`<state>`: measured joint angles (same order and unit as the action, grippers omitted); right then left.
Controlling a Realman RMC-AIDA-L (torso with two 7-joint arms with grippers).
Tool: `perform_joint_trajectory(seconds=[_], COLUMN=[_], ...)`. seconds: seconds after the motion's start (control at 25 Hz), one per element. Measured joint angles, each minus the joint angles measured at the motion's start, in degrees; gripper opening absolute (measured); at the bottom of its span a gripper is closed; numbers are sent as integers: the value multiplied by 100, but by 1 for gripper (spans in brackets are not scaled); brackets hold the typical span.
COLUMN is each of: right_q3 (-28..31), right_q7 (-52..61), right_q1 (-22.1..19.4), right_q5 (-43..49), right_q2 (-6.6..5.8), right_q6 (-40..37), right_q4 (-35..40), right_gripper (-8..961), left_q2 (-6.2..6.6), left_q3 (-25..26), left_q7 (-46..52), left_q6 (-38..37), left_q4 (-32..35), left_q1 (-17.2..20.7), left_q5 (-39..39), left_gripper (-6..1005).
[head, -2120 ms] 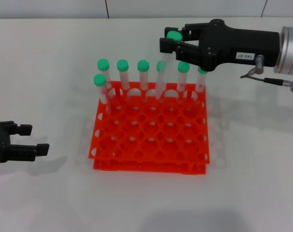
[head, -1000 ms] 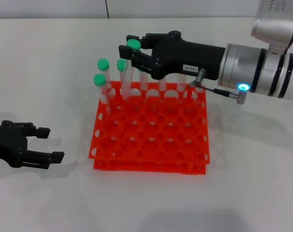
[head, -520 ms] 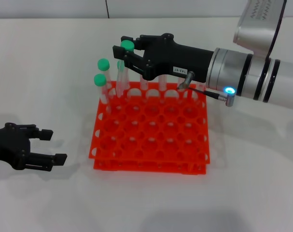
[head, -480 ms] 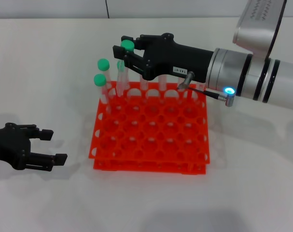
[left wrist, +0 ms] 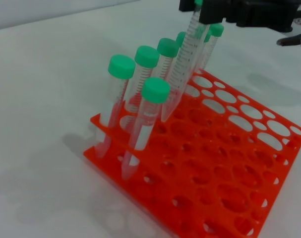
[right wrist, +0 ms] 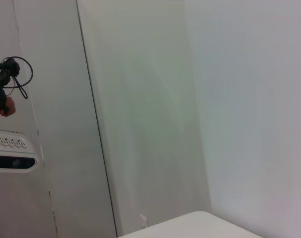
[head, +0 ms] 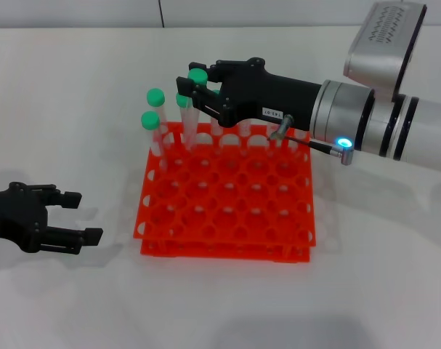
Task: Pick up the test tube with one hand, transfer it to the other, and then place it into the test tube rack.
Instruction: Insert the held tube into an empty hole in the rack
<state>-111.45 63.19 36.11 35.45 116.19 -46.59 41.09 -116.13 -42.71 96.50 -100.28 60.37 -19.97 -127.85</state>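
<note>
My right gripper (head: 197,82), black with a white label, is shut on the test tube (head: 198,75) just under its green cap. The tube (left wrist: 182,69) hangs tilted over the back rows of the orange-red test tube rack (head: 227,218), its lower end down at the top tier. I cannot tell whether the tip is inside a hole. The left wrist view shows the right gripper (left wrist: 200,10) above the rack (left wrist: 224,168). My left gripper (head: 78,216) hovers open and empty over the table, left of the rack.
Several more green-capped tubes (head: 155,97) stand in the rack's back row and its left corner (left wrist: 121,67). Most holes toward the front hold nothing. The right wrist view shows mostly a wall.
Over two seconds my right gripper carried the tube leftward along the back row. In the last half second it shifted slightly right and down. The left gripper has barely moved.
</note>
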Motion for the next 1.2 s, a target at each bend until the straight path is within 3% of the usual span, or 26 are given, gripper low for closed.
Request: perform_joint_trajectory(seconds=[0.32, 1.2], right_q3=[-298, -573], right_q7=[-391, -499], right_q1=[36, 212], right_q5=[-536, -566], right_q2=[-1, -1], right_q6=[11, 379], right_q4=[-111, -339], right_gripper=[266, 266], left_q2=[-6, -32], left_q3=[-5, 17], left_q7=[-1, -26], left_q6=[7, 29], left_q4=[-11, -54], left_q1=[-8, -24], left_q5=[6, 6], left_gripper=[875, 876])
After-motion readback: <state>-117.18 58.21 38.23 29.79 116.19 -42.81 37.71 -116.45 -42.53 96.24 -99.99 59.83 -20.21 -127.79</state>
